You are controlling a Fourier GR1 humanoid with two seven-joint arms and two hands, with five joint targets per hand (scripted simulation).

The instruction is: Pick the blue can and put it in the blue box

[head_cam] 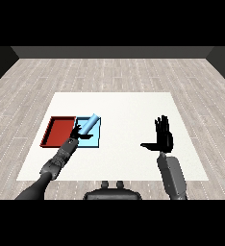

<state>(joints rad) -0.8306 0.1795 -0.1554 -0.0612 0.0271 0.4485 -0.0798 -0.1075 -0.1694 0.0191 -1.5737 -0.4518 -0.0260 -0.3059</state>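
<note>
The white table (133, 158) filled the middle of the frame, with the red tray (56, 132) and the light blue tray (96, 139) side by side at centre left. The left hand (79, 133) was open beside the blue can (89, 124) at the blue tray; judged from this, the pick was done and so was the release. The can's long axis ran diagonally, its far end pointing upper right. The right hand (164, 137) stood idle at right, fingers spread straight.

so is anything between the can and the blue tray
Nothing visible. The left hand is open beside the blue can, which is tilted directly over the light blue tray. The red tray lies beside it, out of the way.
</note>
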